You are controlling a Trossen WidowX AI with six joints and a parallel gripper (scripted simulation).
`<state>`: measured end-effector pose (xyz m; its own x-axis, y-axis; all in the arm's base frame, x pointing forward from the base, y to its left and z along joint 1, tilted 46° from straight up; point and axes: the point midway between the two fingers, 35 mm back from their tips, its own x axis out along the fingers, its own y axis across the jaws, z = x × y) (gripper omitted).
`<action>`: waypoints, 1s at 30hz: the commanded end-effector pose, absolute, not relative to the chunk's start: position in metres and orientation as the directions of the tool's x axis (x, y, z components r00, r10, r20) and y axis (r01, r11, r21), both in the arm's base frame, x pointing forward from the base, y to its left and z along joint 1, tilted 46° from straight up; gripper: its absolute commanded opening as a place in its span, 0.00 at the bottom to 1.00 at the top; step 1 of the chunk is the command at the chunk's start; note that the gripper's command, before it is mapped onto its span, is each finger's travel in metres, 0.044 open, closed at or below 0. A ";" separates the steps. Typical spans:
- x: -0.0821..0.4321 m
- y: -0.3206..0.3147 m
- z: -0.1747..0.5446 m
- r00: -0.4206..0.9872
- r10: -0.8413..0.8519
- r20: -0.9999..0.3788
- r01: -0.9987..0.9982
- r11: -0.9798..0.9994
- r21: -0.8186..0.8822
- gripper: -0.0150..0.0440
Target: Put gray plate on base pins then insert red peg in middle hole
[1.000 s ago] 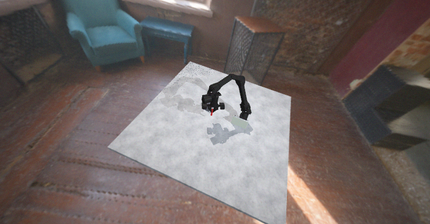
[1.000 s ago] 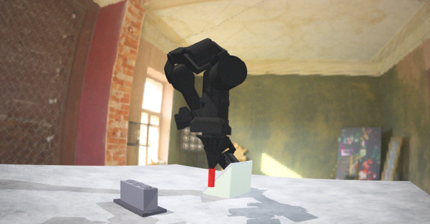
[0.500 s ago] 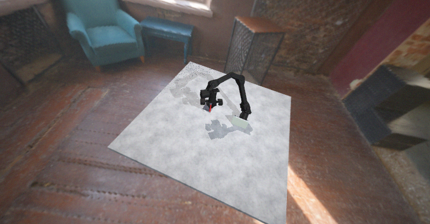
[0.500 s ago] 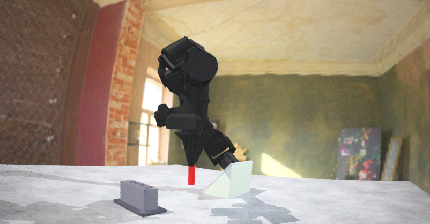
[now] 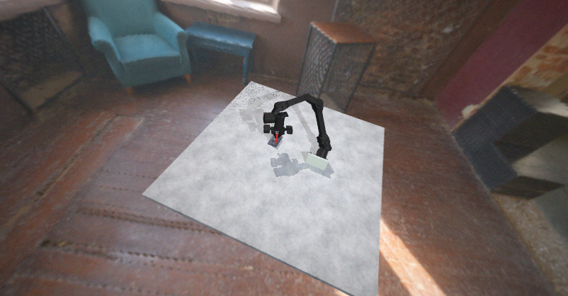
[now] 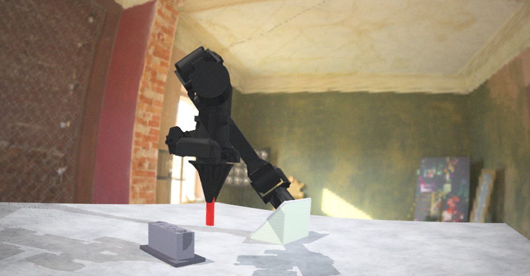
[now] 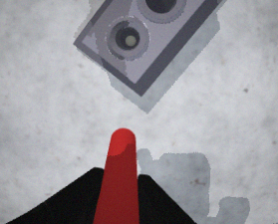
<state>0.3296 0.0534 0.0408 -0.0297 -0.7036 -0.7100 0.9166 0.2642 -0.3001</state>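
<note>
My gripper (image 5: pixel 277 135) (image 6: pixel 210 201) (image 7: pixel 120 181) is shut on the red peg (image 6: pixel 209 215) (image 7: pixel 122 145) (image 5: pixel 276 138). The peg points down from the fingertips, its lower end free above the table. The gray plate (image 6: pixel 166 240) (image 7: pixel 139 61) (image 5: pixel 272 141) is a thick block and sits flat on the darker base (image 6: pixel 173 262) (image 7: pixel 172 49). In the wrist view the plate lies ahead of the peg's tip, with no contact visible. Its near end hole shows a pale pin top inside. Another hole is cut off by the upper frame edge; the far end is out of that view.
The pale green wedge-shaped block (image 5: pixel 316 161) (image 6: pixel 296 220) stands at the arm's foot, to the right of the plate and base in the exterior view. The light gray table top (image 5: pixel 254 198) (image 6: pixel 371 244) carries arm shadows.
</note>
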 end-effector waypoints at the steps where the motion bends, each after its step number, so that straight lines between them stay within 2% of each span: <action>1: 0.338 0.045 0.052 -0.021 -0.703 -0.711 0.919 0.266 -0.291 0.25; 30: 0.354 -0.001 0.093 -0.025 -0.718 -0.696 0.922 0.253 -0.294 0.25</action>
<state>0.3541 -0.0006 0.0908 -0.0288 -0.7162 -0.6973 0.9224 0.2498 -0.2946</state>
